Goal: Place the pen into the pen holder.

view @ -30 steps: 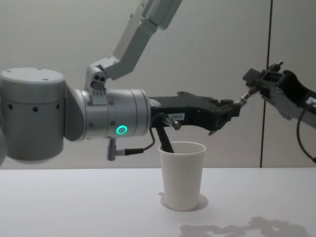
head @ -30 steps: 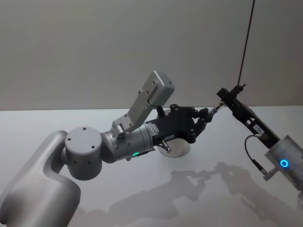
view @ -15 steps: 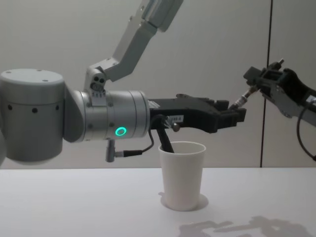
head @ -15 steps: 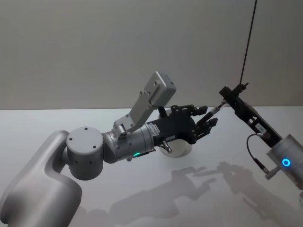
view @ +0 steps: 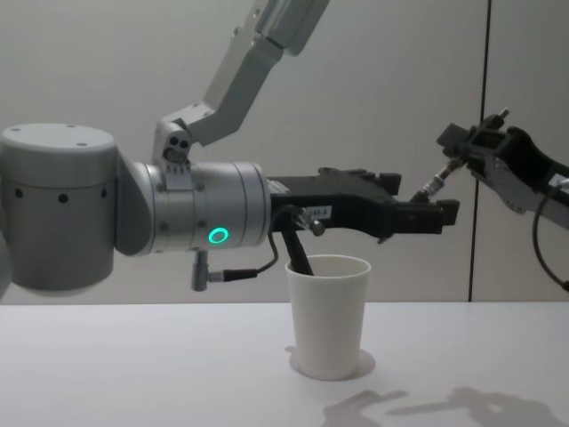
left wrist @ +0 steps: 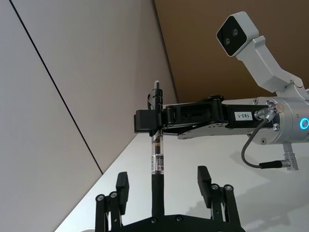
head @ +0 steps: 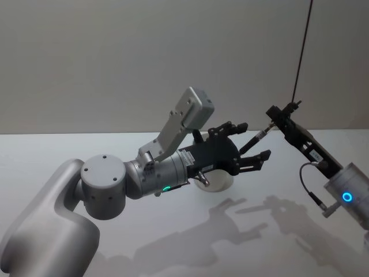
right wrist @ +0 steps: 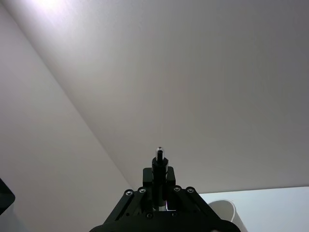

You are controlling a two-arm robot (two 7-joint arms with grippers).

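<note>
Your left pincer [head: 249,143] has just spread wide, and the pen [head: 254,141] is lying in the gap between its fingers without being touched by them. That marks a handover finished rather than under way: the left arm has let go of the pen.

Your right pincer [head: 277,119] is clamping the pen's upper end at the right of centre in the head view, the pen slanting down-left toward the left fingers. The left wrist view confirms it, with the pen [left wrist: 157,164] running up the middle of the frame.

A second ago the left fingers were nearly closed around the pen's tip; half a second ago they were part-open.

The pen holder [view: 327,317] is standing upright on the counter [view: 133,365], below the left pincer at lower centre of the chest view.
</note>
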